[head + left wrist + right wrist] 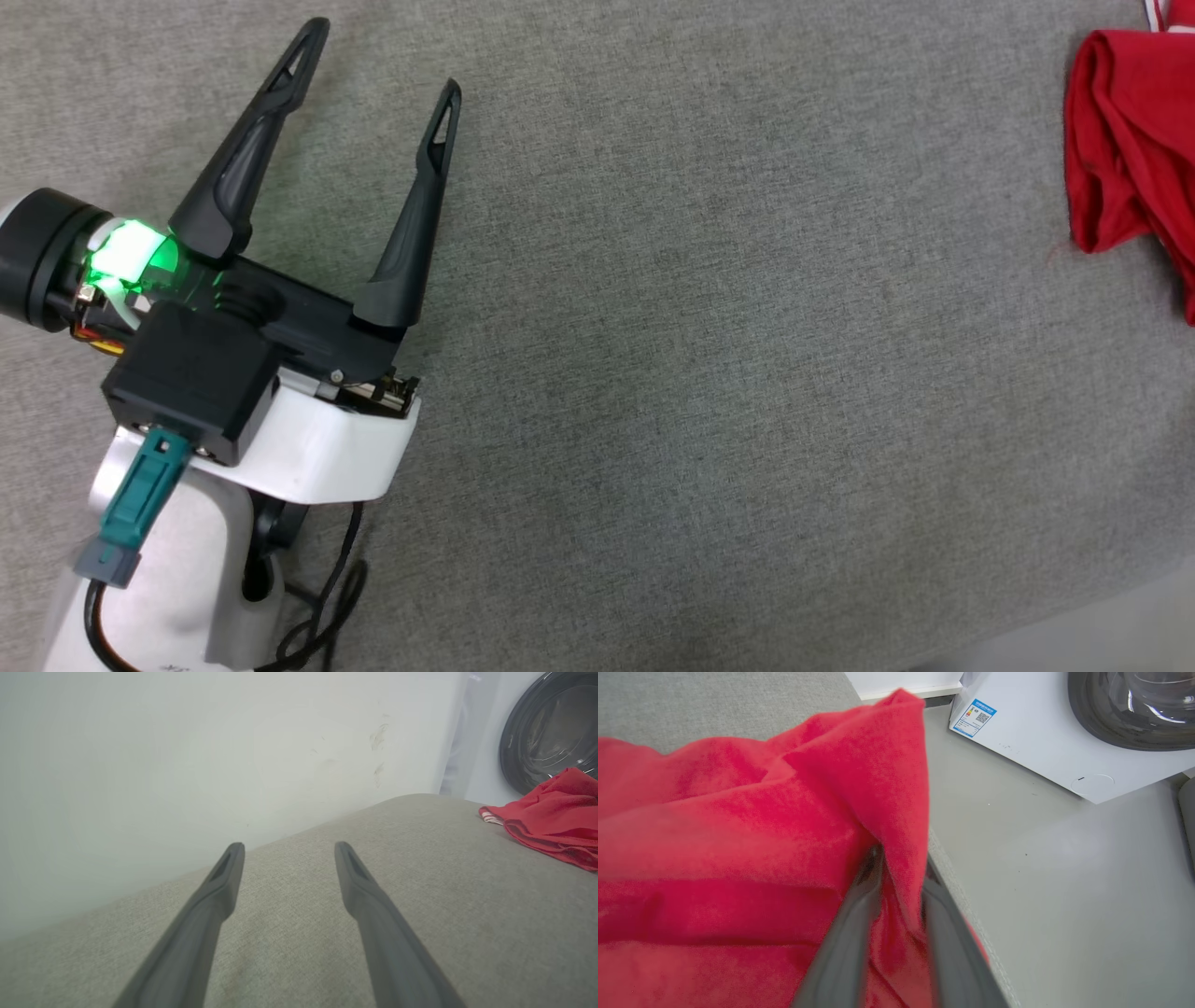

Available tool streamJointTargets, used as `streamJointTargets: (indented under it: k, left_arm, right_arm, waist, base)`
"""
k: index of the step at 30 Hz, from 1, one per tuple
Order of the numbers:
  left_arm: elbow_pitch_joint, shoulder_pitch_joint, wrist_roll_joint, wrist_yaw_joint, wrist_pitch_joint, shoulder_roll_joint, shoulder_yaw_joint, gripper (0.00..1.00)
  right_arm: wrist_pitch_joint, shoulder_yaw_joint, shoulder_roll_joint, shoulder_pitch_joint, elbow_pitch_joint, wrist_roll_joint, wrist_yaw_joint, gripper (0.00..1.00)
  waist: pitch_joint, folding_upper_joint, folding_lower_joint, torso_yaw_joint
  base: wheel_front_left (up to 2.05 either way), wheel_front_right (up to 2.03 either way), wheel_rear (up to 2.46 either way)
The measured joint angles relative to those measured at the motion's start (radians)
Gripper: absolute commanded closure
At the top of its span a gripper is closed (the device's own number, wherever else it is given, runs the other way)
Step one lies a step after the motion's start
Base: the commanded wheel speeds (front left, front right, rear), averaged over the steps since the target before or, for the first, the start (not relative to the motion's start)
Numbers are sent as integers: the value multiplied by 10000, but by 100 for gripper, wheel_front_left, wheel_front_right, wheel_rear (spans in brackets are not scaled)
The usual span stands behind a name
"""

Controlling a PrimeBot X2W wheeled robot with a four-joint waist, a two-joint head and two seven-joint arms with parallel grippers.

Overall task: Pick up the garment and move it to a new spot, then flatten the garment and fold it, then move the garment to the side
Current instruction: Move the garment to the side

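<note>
Crumpled red jersey garment [1120, 140] was seen bunched at far right of grey fabric-covered worktop [700, 373], close to its right edge. Pale floor [1041, 882] and white washing machine [1031, 742] were seen beyond edge. Left gripper [385, 56] was held over worktop's left part, jaws wide apart. Broad open stretch was seen between it and garment. Red fold was seen between right gripper [901, 858] jaws; whether clamped could not be told.

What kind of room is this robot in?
Probably a laundry room: a white washing machine with a round dark door, and a red garment lying on a grey cloth-covered surface.
</note>
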Motion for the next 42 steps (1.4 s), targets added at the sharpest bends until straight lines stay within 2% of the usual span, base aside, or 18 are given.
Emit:
streamJointTargets:
  k: [1,4,11,15,19,25,32,36,42]
  left_arm:
    - [38,-3,-4,0,-29,-4,-13,0]
    - [184,-2,-23,33,-123,-33,-52,0]
    - [874,309,-203,190,-568,-284,-213,0]
    - [1388,827,-401,418,-855,-489,-217,0]
    - [1967,1488,-688,640,-1135,-706,-186,0]
    - [2648,2272,-995,934,-1361,-940,-84,0]
    - [3116,2698,-1264,1275,-1523,-1020,247,0]
    - [3388,2847,-1455,1375,-1578,-1053,414,0]
    - [3958,3052,-1599,1557,-1718,-1058,640,0]
  right_arm:
    - [-138,-121,42,-34,188,-132,0,0]
    - [-711,-558,113,-80,679,-508,0,0]
    - [-3106,-1275,69,93,995,-1129,0,0]
    - [-4209,-1210,159,732,984,-1151,0,0]
    - [-4888,-965,552,1617,683,-968,0,0]
    - [-5258,-506,1340,2992,-533,-602,0,0]
    - [-5329,-67,2569,4591,-2531,-731,-2,0]
    - [-5062,293,3452,5398,-3839,-886,-2,0]
    - [-4495,1158,4117,6440,-5745,-963,0,0]
  waist:
    - [-31,0,0,32]
    - [-205,0,-1,101]
    - [-977,0,-1,301]
    - [-1651,0,-2,460]
    - [-2422,0,-3,649]
    - [-3463,0,-5,1041]
    - [-4316,1,-5,1627]
    - [-4706,1,-5,1991]
    - [-5228,0,-4,2524]
  base:
    - [0,0,0]
    - [0,0,0]
    - [0,0,0]
    - [0,0,0]
    - [0,0,0]
    - [0,0,0]
    - [0,0,0]
    - [0,0,0]
    - [0,0,0]
